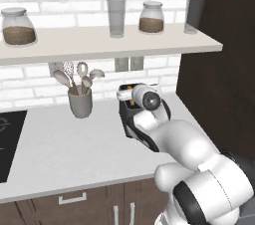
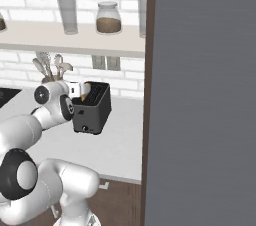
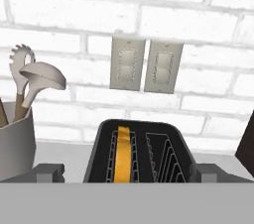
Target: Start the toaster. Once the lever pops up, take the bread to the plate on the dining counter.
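- Toaster [image 2: 92, 107] = landmark; dark grey box w/ black top, sits on the grey counter [image 1: 64, 144] by the white brick wall [image 3: 74, 20].
- Bread [image 3: 122, 153] stands upright in one slot of toaster (left slot in hand view); golden-orange crust edge shows above the wire guides. Other slot is bare wire.
- In right base view the slice pokes up at toaster's far-left top corner; tiny knob low on toaster's front.
- Gripper [image 3: 126, 173] hangs just above and in front of toaster, looking down over its top; finger tips [image 3: 48, 171] spread wide, one each side of toaster's top, nothing between them, not touching bread. Fingers released.
- In left base view the white arm's wrist covers most of toaster; just its dark body and a bit of crust peek out around it.
- Two outlet plates [image 3: 144, 64] on the wall right behind and above toaster.
- Utensil crock [image 1: 80, 102], grey, w/ spoons and a slotted server, left of toaster, near but apart.
- Shelf [image 1: 99, 45] above toaster: two jars w/ brown contents [image 1: 151, 18], glass tumbler [image 1: 116, 17] between them.
- Black cooktop edge [image 1: 10, 139] well left of toaster, past the crock.
- Dark tall panel [image 2: 200, 95] right of toaster.
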### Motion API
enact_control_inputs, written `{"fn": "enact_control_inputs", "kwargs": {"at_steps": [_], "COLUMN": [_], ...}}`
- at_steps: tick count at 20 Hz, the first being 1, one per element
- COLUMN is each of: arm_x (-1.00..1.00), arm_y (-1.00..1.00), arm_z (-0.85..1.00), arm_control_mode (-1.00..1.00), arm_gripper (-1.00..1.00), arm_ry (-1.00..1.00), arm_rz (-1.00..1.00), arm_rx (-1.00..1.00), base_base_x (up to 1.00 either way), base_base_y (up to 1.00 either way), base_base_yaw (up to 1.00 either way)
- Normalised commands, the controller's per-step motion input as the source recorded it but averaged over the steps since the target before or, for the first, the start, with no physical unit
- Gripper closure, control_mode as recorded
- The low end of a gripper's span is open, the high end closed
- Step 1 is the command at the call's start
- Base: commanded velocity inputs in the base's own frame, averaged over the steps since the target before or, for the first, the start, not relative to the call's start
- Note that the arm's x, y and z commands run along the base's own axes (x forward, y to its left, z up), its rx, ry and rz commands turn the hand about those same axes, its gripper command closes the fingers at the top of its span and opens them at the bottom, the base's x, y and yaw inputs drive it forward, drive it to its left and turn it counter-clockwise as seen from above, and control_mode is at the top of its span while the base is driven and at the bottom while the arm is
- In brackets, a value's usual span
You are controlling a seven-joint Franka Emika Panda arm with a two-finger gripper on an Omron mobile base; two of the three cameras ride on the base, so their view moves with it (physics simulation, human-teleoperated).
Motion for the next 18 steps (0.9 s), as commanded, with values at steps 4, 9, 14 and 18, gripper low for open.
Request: {"fn": "enact_control_inputs", "kwargs": {"at_steps": [4,9,14,18], "arm_x": [0.13,0.08,0.11,0.11], "arm_y": [0.00,0.00,0.00,0.00], "arm_z": [-0.07,-0.11,-0.14,-0.10], "arm_control_mode": [-1.00,-1.00,-1.00,-1.00], "arm_gripper": [-1.00,-1.00,-1.00,-1.00], "arm_ry": [0.00,0.00,0.00,0.00], "arm_rz": [0.00,0.00,0.00,0.00], "arm_rx": [0.00,0.00,0.00,0.00], "base_base_x": [0.00,0.00,0.00,0.00], "base_base_y": [0.00,0.00,0.00,0.00], "base_base_yaw": [0.00,0.00,0.00,0.00]}}
